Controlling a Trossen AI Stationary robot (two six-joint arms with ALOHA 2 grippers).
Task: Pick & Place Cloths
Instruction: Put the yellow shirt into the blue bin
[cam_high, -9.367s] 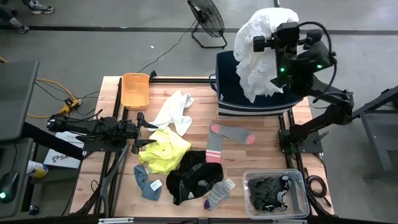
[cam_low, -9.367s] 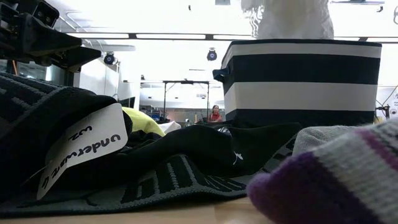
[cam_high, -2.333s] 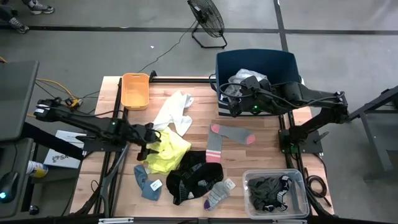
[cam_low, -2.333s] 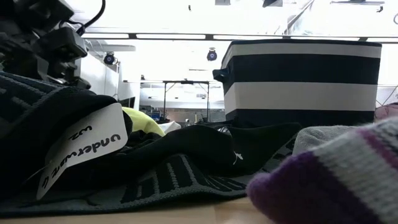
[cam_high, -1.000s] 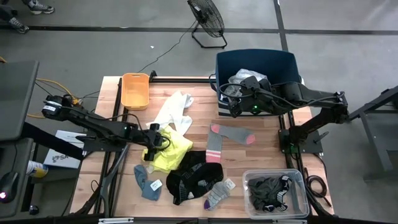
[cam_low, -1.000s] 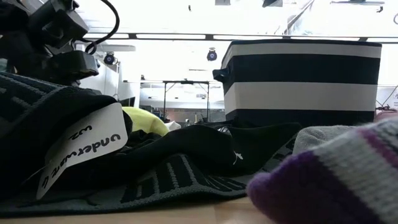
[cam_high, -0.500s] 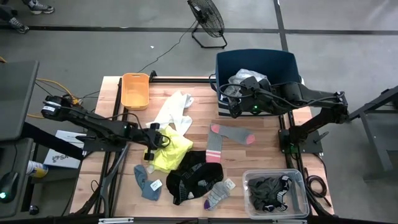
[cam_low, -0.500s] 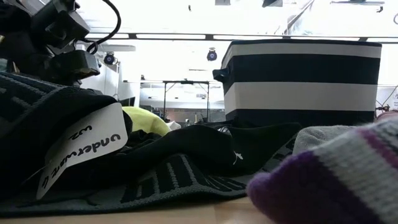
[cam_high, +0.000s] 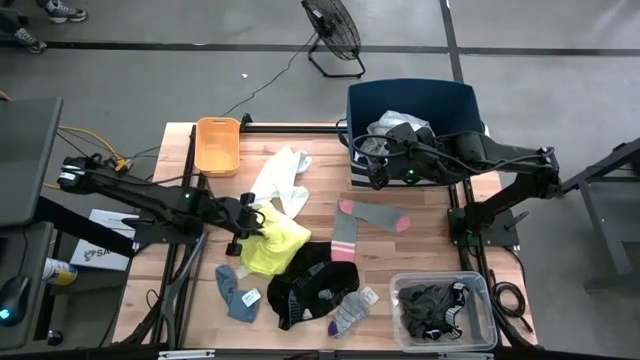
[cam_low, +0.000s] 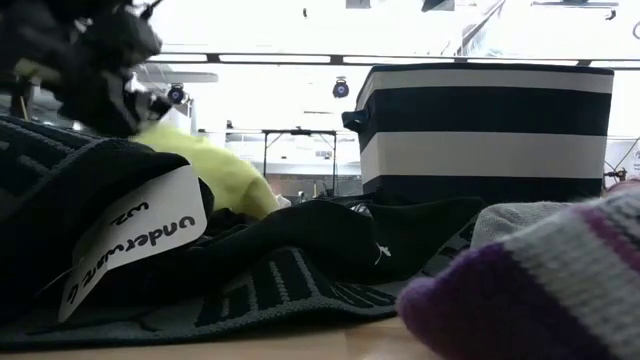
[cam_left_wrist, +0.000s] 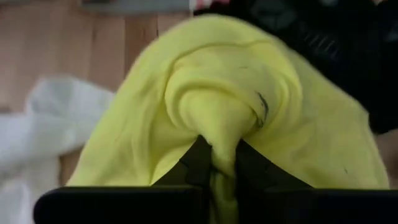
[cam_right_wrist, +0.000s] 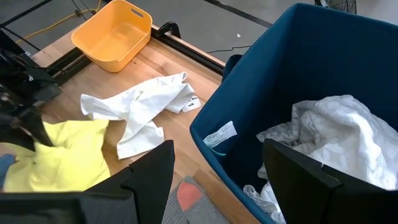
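Observation:
A neon yellow cloth (cam_high: 275, 245) lies left of the table's middle, with my left gripper (cam_high: 249, 222) shut on its left part. Around it lie a white cloth (cam_high: 280, 178), a grey sock with pink ends (cam_high: 365, 218), a black cloth (cam_high: 315, 280), a blue-grey sock (cam_high: 238, 292) and a striped sock (cam_high: 350, 312). My right gripper (cam_high: 372, 166) hangs open over the near left corner of the navy tub (cam_high: 410, 95), touching nothing. A white cloth (cam_right_wrist: 336, 134) lies inside the tub. My left gripper pinches a bunched-up fold of the yellow cloth (cam_left_wrist: 219, 132) between its two fingers (cam_left_wrist: 198, 163). The cloth is gathered into several layers there. The fingers come from the table's left side, slanting down. The pinched part is raised, and the rest (cam_high: 285, 252) still lies on the table.
An orange tray (cam_high: 218, 145) stands at the far left of the table. A clear bin (cam_high: 484, 330) holding dark cloths sits at the near right corner. The striped tub (cam_low: 485, 130) rises at the far right.
My left gripper has moved down and closed on the yellow cloth. The cloth's pinched left part has lifted and bunched, while its right part stays on the table. My right arm has moved down and let the white cloth go into the tub.

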